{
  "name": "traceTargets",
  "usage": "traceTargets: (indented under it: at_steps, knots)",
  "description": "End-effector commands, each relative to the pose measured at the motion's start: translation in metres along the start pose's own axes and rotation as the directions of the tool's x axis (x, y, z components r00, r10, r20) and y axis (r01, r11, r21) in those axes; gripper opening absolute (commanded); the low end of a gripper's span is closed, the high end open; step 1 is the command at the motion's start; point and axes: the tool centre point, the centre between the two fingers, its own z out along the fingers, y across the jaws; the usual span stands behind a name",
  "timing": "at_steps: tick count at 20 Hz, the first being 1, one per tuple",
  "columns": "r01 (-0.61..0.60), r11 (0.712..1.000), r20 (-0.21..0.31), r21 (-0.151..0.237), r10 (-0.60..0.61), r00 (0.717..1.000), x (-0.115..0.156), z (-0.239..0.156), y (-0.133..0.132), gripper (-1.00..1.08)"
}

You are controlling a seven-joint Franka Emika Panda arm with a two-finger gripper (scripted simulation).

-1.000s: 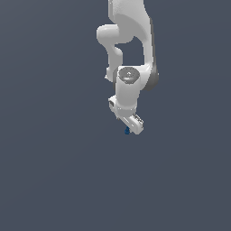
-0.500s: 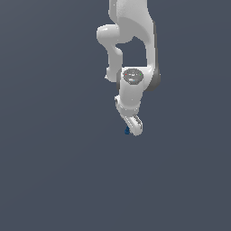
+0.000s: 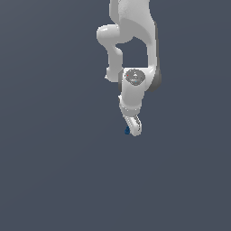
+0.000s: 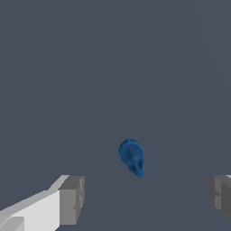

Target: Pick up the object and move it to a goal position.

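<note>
Dark blue against flat grey: the object [image 4: 131,157], a small teardrop-shaped blob, lies alone on the bare counter [image 4: 113,67]. In the wrist view you see it between the two grey pads [image 4: 72,200] of the white pincer [image 4: 146,198], touching neither, and a little closer to the pad on the pale finger than to the other one. The pincer is spread wide and holds nothing.

In the exterior view the white arm [image 3: 133,40] hangs down from the top of the frame. The blob [image 3: 127,131] shows as a blue speck just beside the pincer [image 3: 135,127] tip, on the exterior view's left of it. How high the tips stand above the blob cannot be told.

The blob's long axis runs at a slant, more across than along the line joining the pads, rounded end toward the pale finger.

You are likely at the approach step, with the grasp not yet made. The next move probably needs a small shift to centre the blob, then a descent before closing.
</note>
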Motion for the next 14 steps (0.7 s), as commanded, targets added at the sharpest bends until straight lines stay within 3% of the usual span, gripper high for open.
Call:
traceTargets:
  at_steps: [1, 14]
  knots:
    - [-0.017, 1.0, -0.001, 0.001, 0.017, 1.0, -0.001, 0.001, 0.0, 1.0]
    - [-0.021, 1.0, -0.001, 0.0, 0.021, 1.0, -0.001, 0.027, 0.001, 1.0]
